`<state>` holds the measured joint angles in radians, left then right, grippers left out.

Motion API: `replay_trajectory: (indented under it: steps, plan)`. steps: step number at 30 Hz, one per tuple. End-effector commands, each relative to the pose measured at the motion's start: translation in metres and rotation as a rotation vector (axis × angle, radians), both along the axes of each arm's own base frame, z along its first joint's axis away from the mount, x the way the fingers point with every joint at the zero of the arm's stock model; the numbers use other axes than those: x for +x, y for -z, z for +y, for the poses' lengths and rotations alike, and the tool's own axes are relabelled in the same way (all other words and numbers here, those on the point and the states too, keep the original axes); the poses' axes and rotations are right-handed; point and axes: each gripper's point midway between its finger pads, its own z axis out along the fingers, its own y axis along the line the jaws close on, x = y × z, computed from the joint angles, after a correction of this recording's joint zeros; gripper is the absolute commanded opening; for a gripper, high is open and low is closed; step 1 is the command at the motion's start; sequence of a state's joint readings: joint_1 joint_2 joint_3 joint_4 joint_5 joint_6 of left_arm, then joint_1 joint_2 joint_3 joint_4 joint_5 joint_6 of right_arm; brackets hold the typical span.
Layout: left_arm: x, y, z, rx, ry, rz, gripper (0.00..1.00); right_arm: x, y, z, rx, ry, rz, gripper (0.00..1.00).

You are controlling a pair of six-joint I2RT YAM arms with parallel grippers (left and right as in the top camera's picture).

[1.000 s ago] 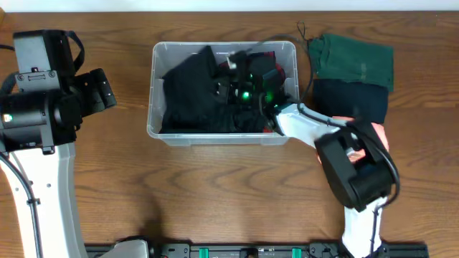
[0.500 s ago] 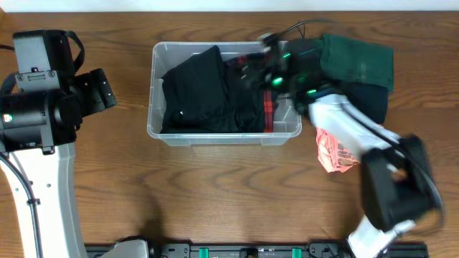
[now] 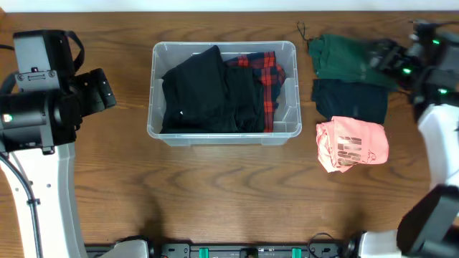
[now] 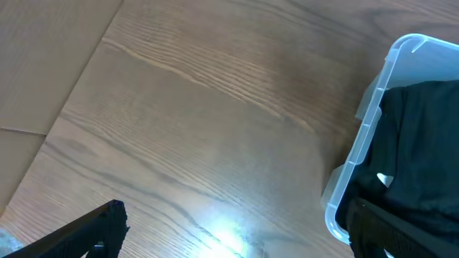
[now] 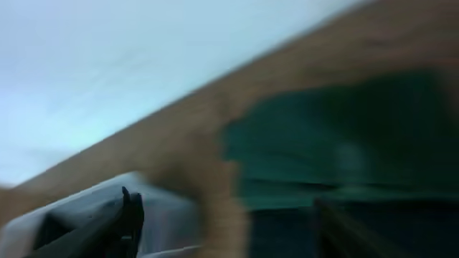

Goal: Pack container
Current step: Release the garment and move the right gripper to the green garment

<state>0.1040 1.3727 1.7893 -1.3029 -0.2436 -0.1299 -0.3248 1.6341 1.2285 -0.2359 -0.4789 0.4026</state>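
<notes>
Container (image 3: 224, 135): clear bin, upper centre of the overhead frame on the wooden table (image 3: 215, 193), holding a black garment (image 3: 201, 93) and, at its right side, a red plaid garment (image 3: 270, 77). Just right of it, top to bottom: green garment (image 3: 344, 57), navy garment (image 3: 348, 100), pink garment (image 3: 353, 143). Left gripper (image 3: 106, 89), frame left, fingers spread, empty; right gripper (image 3: 384, 59), upper right at the green garment's edge, blurred, grip cannot be told.

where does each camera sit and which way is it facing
Overhead: above, straight down on the table, container, green garment, left arm, right arm.
Left wrist: raised, facing a container corner; its spread fingers at the bottom.
Right wrist: blurred, facing the green garment; one finger shows.
Shared: overhead and left wrist both show the container.
</notes>
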Motion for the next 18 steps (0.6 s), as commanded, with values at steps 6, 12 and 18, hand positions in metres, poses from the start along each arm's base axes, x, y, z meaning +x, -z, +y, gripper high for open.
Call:
replay_trajectory:
  steps: [6, 12, 18]
  plan:
    - [-0.001, -0.002, 0.004, 0.016, -0.008, 0.0, 0.98, -0.003, 0.094, -0.077, 0.051, 0.087, 0.134, 0.7]
    - [-0.001, -0.003, 0.004, 0.016, -0.008, -0.001, 0.98, -0.004, 0.154, -0.093, 0.161, 0.114, 0.196, 0.65]
    - [-0.001, -0.003, 0.004, 0.016, -0.008, -0.001, 0.98, 0.0, 0.168, -0.11, 0.212, 0.169, 0.187, 0.66]
